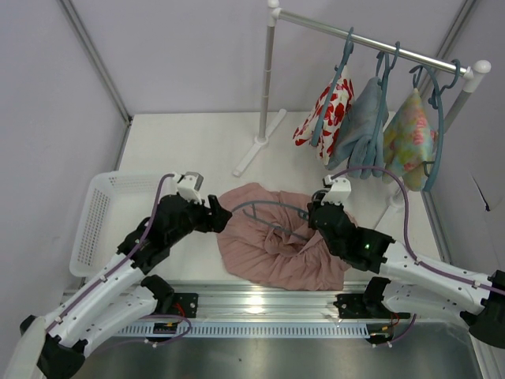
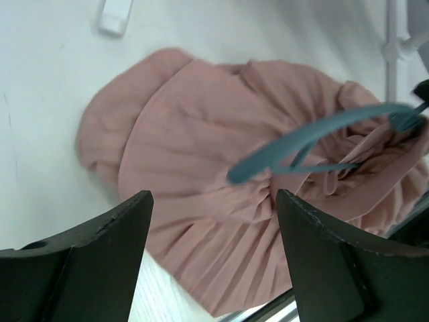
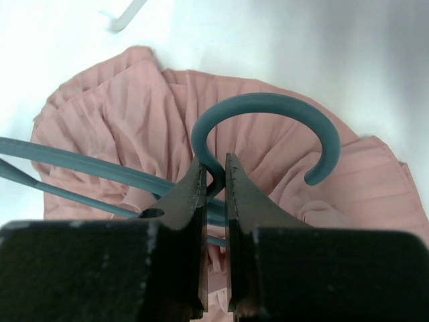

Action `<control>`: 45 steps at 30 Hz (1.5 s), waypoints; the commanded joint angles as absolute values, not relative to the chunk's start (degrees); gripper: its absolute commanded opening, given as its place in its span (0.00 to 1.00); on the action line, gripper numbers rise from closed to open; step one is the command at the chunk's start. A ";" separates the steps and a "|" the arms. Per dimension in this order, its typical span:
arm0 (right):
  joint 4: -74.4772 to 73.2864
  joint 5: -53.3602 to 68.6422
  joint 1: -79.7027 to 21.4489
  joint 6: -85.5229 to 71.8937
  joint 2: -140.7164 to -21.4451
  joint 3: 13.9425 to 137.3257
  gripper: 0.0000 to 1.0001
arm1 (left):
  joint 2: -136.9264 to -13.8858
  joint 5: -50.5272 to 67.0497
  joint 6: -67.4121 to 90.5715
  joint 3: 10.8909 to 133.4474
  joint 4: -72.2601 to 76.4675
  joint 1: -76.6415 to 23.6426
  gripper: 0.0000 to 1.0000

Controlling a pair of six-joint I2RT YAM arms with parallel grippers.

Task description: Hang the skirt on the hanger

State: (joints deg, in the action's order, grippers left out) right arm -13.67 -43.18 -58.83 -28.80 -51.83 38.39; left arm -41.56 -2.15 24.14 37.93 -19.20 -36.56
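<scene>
Right claw (image 3: 214,173) clamped on hanger (image 3: 268,104) (at hook base); left claw (image 2: 213,208) spread wide over skirt (image 2: 181,134).

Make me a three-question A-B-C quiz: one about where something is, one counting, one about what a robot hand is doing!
1. Where is the skirt? A on a chair; B on the table; C on the floor.
2. How many garments hang on the rail? A one; B five; C three.
3. The right gripper is: A shut on the hanger; B wide open; C holding a cup.
Answers: 1 B, it lies on the table; 2 C, three hang there; 3 A, it pinches the hanger's neck.
</scene>
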 commanded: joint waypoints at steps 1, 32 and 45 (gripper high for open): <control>-17.05 -46.67 -56.34 -35.42 -50.98 40.08 0.00 | -38.06 -5.61 28.82 33.33 -22.15 -36.21 0.79; -22.50 -49.74 -56.16 -44.12 -45.53 40.96 0.00 | -73.47 1.85 22.33 35.59 16.96 -55.28 0.57; -24.96 -50.45 -56.16 -45.53 -45.35 42.45 0.00 | -78.05 -10.52 26.78 33.66 22.06 -56.60 0.00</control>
State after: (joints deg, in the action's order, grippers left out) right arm -25.12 -47.37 -56.23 -42.70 -45.93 39.66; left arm -78.24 -4.47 24.10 33.34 17.04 -56.25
